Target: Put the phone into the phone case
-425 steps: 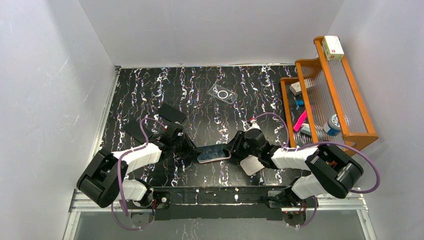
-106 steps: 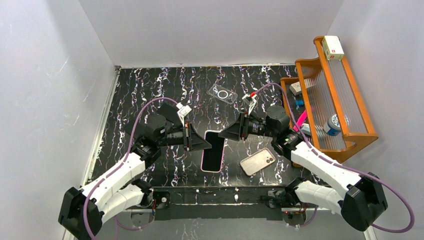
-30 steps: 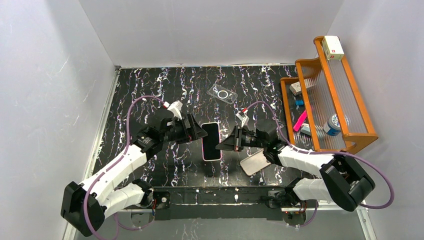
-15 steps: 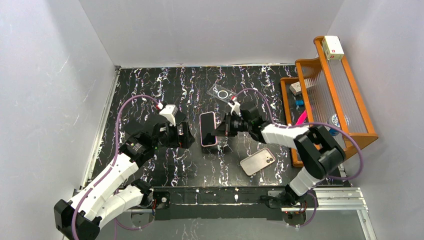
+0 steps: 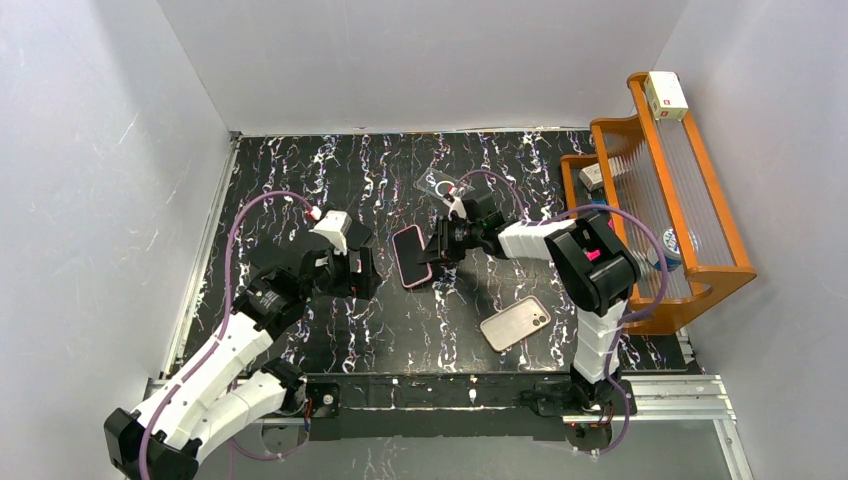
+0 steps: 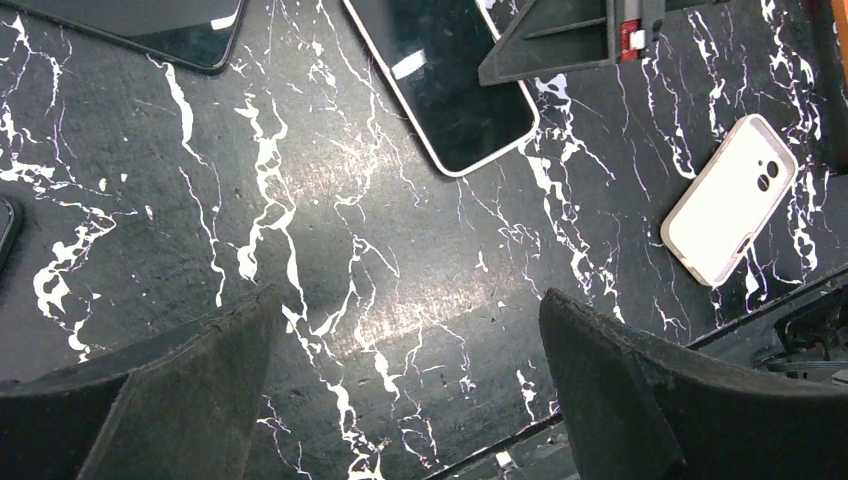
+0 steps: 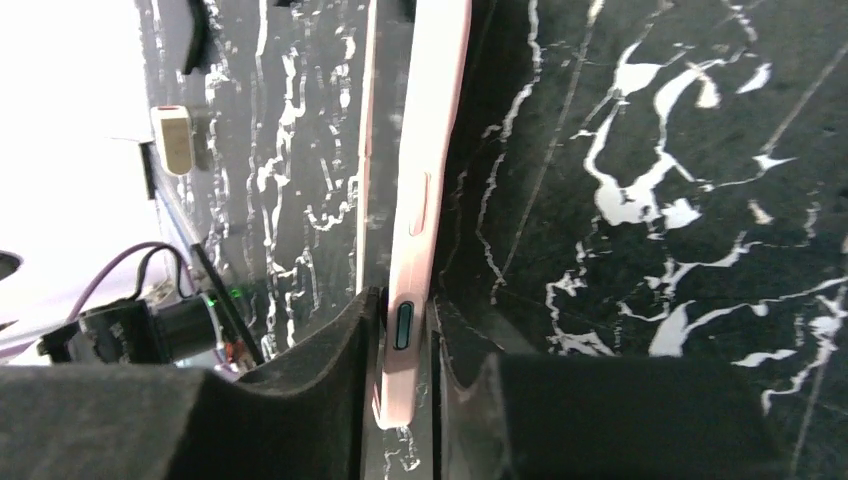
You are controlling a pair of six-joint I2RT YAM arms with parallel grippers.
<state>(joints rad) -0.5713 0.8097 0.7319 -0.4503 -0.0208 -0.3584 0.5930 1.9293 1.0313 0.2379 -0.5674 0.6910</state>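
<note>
Gripping the phone (image 5: 409, 256) by one end, right gripper (image 7: 402, 335) clamped; left gripper (image 6: 410, 330) open nearby

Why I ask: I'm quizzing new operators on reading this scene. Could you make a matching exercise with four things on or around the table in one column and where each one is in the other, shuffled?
Things
1. phone
2. white case
3. clear case
4. small box

Places
a. on top of the wooden rack
b. gripped by the right end effector
c. flat on the table, near the arm bases
d. flat on the table, toward the back wall

Pairs: 1-b, 2-c, 3-d, 4-a
</note>
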